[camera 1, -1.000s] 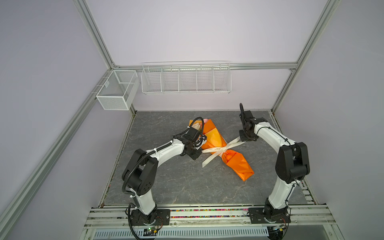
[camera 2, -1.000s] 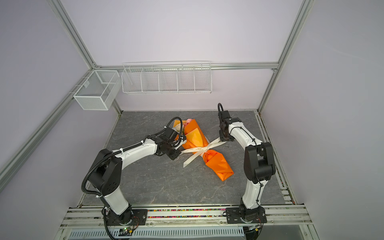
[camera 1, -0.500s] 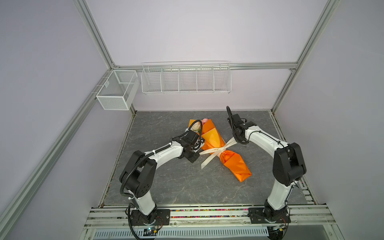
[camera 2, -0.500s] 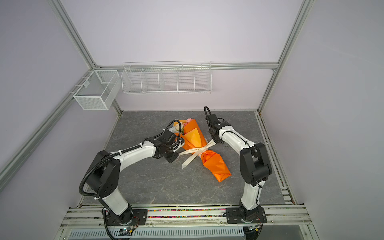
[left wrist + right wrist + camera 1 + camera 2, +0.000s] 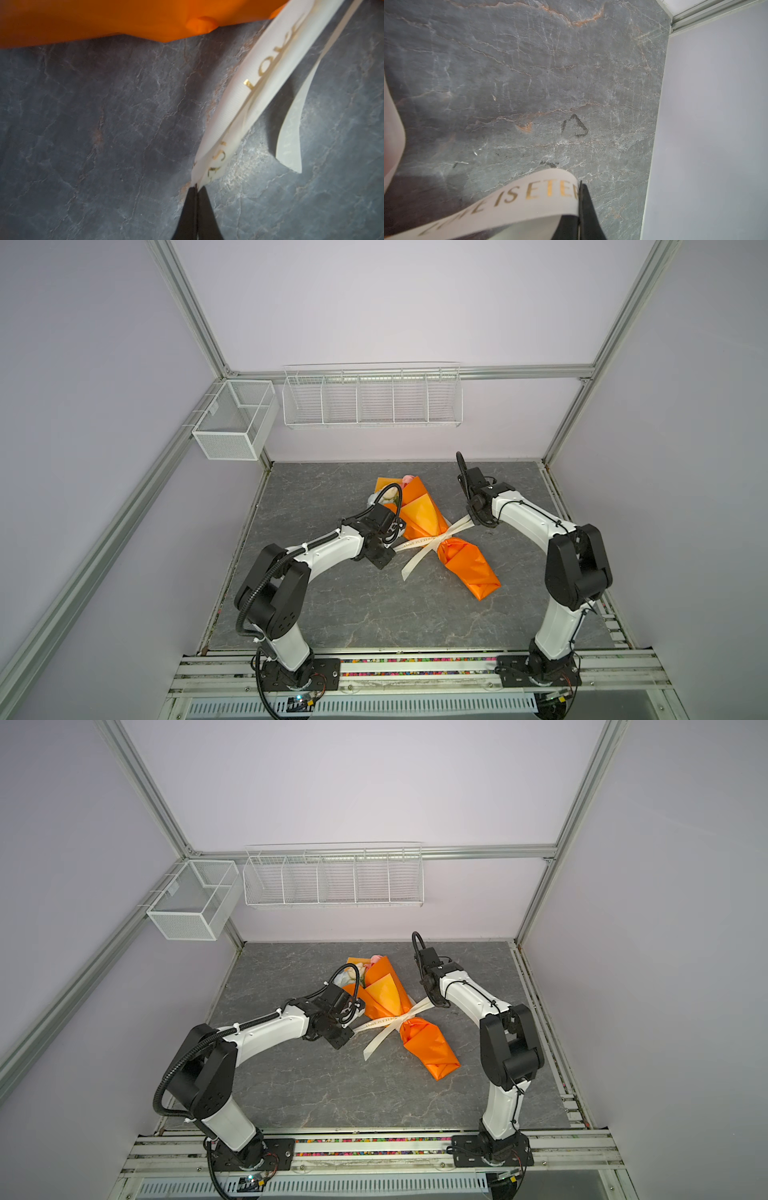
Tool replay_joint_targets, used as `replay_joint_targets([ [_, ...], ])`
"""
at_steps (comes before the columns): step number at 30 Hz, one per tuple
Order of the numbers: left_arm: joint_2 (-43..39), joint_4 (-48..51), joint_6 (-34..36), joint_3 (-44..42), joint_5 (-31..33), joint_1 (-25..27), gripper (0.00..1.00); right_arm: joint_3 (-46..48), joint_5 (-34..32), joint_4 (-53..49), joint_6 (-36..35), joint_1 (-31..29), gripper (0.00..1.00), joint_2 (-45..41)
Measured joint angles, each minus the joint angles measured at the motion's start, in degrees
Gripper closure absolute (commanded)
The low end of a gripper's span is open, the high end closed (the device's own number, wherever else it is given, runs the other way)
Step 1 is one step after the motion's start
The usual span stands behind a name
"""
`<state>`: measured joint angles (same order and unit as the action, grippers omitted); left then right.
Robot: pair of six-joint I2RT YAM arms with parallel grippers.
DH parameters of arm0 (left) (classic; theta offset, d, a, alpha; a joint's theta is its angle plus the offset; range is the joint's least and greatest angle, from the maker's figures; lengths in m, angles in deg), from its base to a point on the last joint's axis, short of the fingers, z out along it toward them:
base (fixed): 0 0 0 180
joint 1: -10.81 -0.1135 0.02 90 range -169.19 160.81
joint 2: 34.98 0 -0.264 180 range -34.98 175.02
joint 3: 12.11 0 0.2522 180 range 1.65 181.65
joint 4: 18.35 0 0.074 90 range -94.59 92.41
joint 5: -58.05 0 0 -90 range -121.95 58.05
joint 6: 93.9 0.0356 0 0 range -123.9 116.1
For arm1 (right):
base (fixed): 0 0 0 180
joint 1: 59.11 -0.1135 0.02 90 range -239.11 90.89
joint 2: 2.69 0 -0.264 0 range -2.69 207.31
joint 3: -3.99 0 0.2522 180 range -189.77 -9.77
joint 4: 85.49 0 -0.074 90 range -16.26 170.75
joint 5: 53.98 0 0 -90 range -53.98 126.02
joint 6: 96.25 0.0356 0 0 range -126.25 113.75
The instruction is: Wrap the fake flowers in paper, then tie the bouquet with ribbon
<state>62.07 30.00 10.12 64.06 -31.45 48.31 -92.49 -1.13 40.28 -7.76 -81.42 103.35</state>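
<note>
On the grey tabletop, the orange-wrapped bouquet lies bound by a cream ribbon. The left gripper and right gripper each pinch 1 ribbon end tight.

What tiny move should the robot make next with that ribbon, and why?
Probably draw both ends slightly apart to tighten it. The left end effector and right end effector are each shut on the cream ribbon, which crosses the middle of the orange-wrapped bouquet yet bends loosely by the right one.
</note>
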Motion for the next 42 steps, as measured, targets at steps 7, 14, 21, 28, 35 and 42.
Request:
replay_joint_targets([
  [7, 0.02, 0.92, 0.00, -0.17, 1.29, -0.42, 1.00, 0.00, 1.60, 0.00, 0.02, 0.61, 0.93, 0.07],
  [14, 0.02, 1.97, 0.00, -0.17, 2.27, -1.84, 1.00, -0.72, 3.43, -0.17, 0.17, 1.38, 0.93, 1.09],
  [21, 0.02, 2.45, 0.00, -0.17, 2.56, -1.99, 1.00, -0.92, 4.52, -0.20, 0.28, 1.70, 0.93, 1.60],
  [28, 0.02, 2.95, 0.00, -0.17, 2.91, -2.03, 1.00, -0.94, 5.55, -0.20, 0.70, 2.12, 0.93, 1.62],
  [35, 0.02, 2.86, -0.22, -0.17, 2.86, -3.56, 1.00, -0.94, 7.52, -0.61, 1.53, 3.52, 0.93, 1.62],
  [42, 0.44, 3.04, -0.24, -0.17, 2.71, -3.76, 0.99, -0.96, 8.81, -0.76, 1.70, 3.76, 0.93, 1.62],
])
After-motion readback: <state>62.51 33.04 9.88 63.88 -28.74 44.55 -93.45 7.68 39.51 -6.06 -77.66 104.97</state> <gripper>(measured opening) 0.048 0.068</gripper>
